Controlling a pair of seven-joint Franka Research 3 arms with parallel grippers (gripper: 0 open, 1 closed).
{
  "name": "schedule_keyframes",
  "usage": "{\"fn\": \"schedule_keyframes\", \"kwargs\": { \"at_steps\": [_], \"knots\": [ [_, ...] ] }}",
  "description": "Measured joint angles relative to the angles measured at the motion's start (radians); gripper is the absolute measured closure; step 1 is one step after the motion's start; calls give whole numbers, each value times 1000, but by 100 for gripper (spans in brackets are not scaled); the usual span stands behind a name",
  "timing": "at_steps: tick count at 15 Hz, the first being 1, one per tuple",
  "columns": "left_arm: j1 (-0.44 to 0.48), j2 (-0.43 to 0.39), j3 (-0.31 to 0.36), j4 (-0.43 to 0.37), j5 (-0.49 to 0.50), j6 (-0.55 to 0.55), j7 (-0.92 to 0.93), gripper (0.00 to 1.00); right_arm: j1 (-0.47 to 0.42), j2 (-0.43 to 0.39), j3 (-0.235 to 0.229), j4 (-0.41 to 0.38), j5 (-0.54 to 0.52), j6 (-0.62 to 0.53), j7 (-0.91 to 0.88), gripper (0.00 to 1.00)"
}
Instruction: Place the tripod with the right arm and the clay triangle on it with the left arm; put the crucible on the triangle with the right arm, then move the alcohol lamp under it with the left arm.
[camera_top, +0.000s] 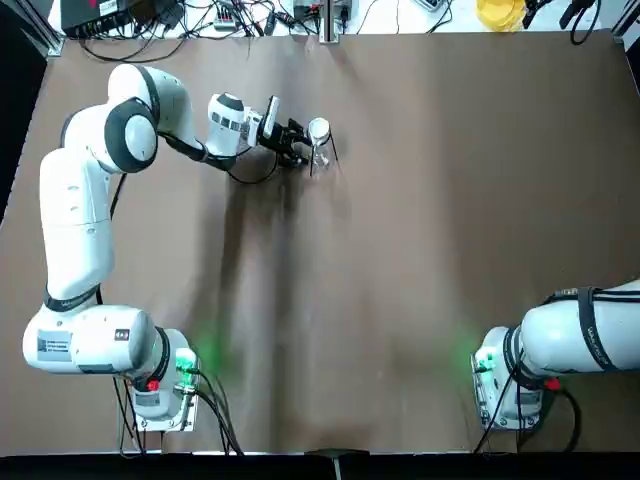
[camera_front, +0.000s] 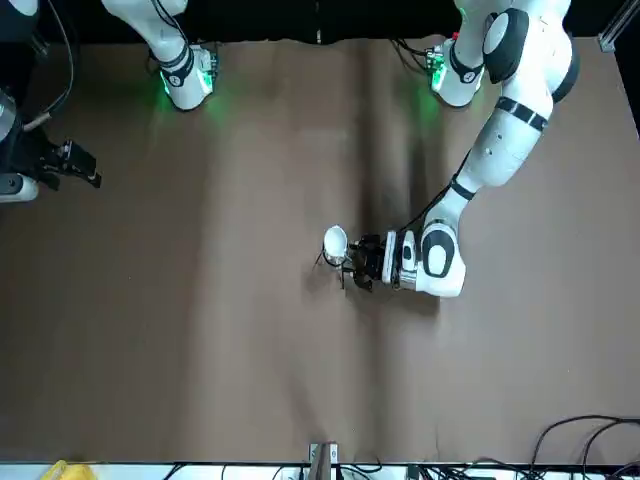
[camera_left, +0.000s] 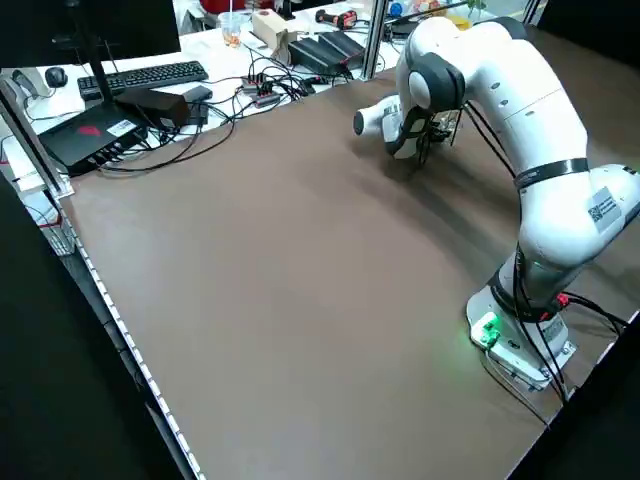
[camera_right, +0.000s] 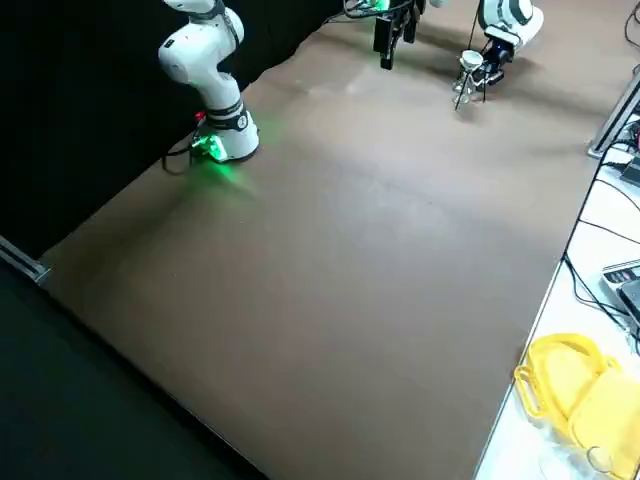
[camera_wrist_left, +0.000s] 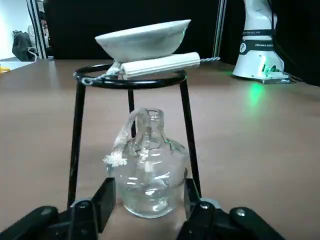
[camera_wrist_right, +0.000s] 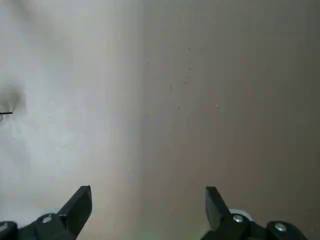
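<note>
The black tripod (camera_wrist_left: 130, 82) stands on the brown table, midway across and towards the far edge in the top view. Across its ring lies the clay triangle (camera_wrist_left: 160, 64), and the white crucible (camera_wrist_left: 142, 40) (camera_top: 318, 128) rests on that, a little tilted. Under the ring, between the legs, stands the clear glass alcohol lamp (camera_wrist_left: 148, 175) with its white wick. My left gripper (camera_top: 298, 145) (camera_front: 362, 262) is low at the tripod, one finger against each side of the lamp's body. My right gripper (camera_front: 85, 170) hovers open and empty off to the robot's right.
Cables, a keyboard and boxes (camera_left: 150, 85) crowd the bench beyond the table's far edge, with a yellow object (camera_top: 500, 12) at the far right. Both arm bases (camera_top: 160, 385) (camera_top: 510, 385) stand at the near edge. Bare tabletop surrounds the tripod.
</note>
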Motion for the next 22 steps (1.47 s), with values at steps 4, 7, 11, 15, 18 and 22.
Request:
{"fn": "schedule_keyframes", "kwargs": {
  "at_steps": [4,7,11,15,18,22],
  "knots": [
    [24,-3,2,7,-1,0,0,30,0,0,0,0,0,0,0,0],
    [94,-36,2,11,14,-13,-17,4,0,0,0,0,0,0,0,0],
    [195,-127,-1,17,167,-39,-245,0,0,0,1,0,0,0,-1,0],
    [222,-228,-9,47,353,-52,-556,0,0,0,2,0,0,0,-1,0],
    [218,-306,-12,70,466,-72,-809,0,0,0,2,-1,0,0,-2,0],
    [218,-459,-12,71,665,-112,-1230,0,0,0,2,-1,0,0,-2,0]
  ]
}}
